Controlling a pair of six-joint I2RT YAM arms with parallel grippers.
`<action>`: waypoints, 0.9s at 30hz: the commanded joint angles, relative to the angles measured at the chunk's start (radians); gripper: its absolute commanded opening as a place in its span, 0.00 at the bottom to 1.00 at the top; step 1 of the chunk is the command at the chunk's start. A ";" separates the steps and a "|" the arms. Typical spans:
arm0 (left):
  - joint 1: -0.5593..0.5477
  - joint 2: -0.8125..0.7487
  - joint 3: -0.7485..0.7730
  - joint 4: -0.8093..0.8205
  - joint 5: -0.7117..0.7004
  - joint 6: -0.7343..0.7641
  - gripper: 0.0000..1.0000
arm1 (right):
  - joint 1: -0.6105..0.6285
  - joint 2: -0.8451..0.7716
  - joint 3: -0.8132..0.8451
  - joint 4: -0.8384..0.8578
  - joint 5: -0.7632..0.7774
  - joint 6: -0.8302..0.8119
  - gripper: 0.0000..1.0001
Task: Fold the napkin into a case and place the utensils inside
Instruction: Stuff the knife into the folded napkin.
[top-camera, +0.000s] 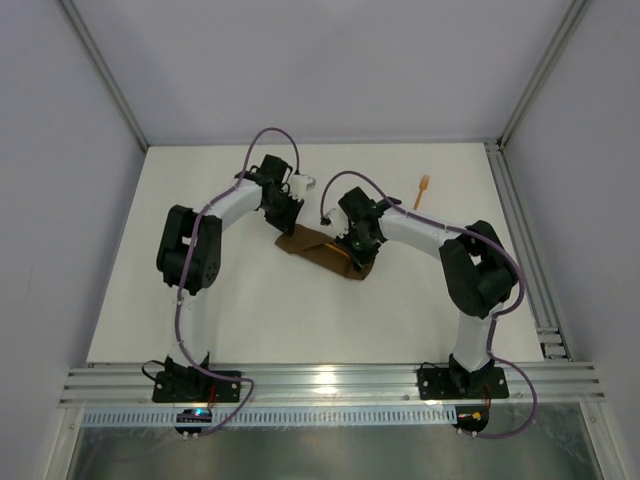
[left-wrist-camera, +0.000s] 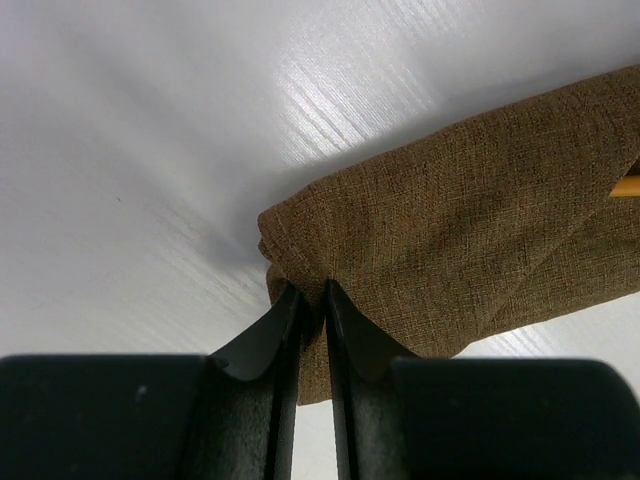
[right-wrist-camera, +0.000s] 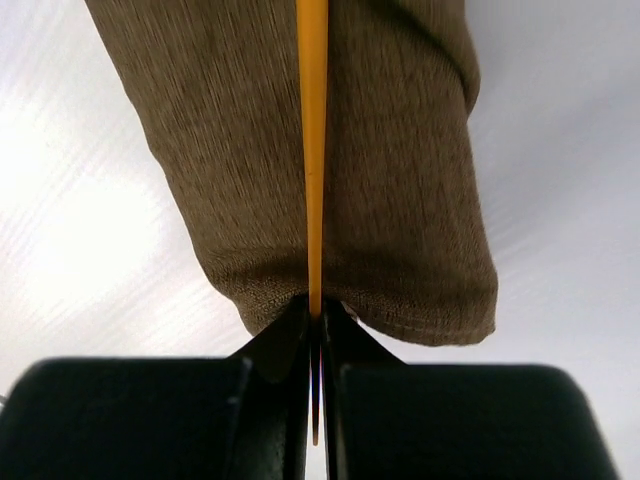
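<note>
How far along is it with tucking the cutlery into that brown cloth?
Done: the brown cloth is folded into a narrow strip. In hand: the left fingers pinch one end, and the right fingers grip a thin orange utensil lying along the strip; whether it is tucked in is unclear. Left: the fork lies apart on the table.

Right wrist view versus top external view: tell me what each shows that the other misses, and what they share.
Only the right wrist: a clear view of the shut right gripper pinching a thin orange utensil. Only the top: the fork alone on the table, and the left gripper at the case's other end. Both: the folded brown case under the right gripper, with the orange utensil running along it.
</note>
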 joint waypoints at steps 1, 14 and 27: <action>-0.009 -0.006 -0.004 0.026 0.031 0.012 0.16 | 0.024 0.060 0.111 -0.045 0.019 -0.029 0.06; -0.011 -0.012 -0.019 0.031 0.019 0.025 0.16 | 0.027 0.080 0.140 -0.035 0.103 -0.010 0.54; -0.011 -0.029 -0.036 0.040 0.024 0.017 0.20 | 0.027 -0.317 -0.078 -0.030 0.189 0.287 0.57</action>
